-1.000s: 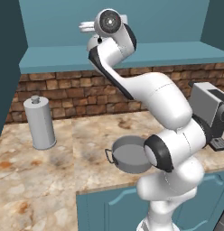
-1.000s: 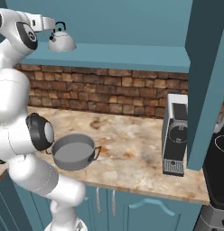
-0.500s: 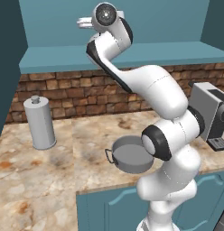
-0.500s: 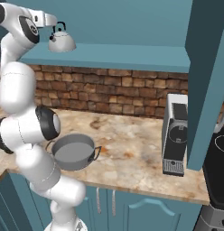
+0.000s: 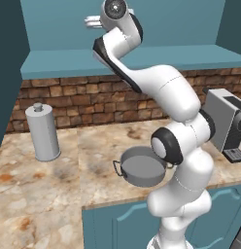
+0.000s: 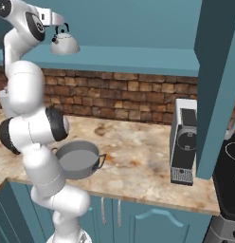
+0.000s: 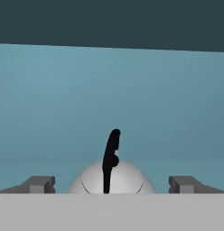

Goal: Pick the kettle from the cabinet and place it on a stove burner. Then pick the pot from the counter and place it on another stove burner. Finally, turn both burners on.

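The small dome-shaped silvery-white kettle (image 6: 65, 43) stands upright on the shelf of the teal-blue wall cabinet (image 6: 138, 59), its thin black arched handle (image 7: 110, 158) rising straight up. In the hand view that handle shows edge-on as one narrow dark strip, so its arch runs along the line of the hand's approach, straight ahead of the hand. The hand (image 7: 112, 185) is wide open, one dark fingertip (image 7: 40, 184) on each side of the kettle's dome and apart from it; nothing is gripped. In the right base view the hand sits just beside the kettle at handle height.

Compared with half a second ago, the upper arm stands straighter and the hand has moved closer to the kettle; the kettle itself has not shifted.

Well below the hand, the shallow round grey metal pot (image 5: 142, 165) rests on the beige-and-brown marbled surface (image 5: 40, 194), close against the arm's elbow. A tall grey cylindrical canister (image 5: 43, 132) stands off to one side.
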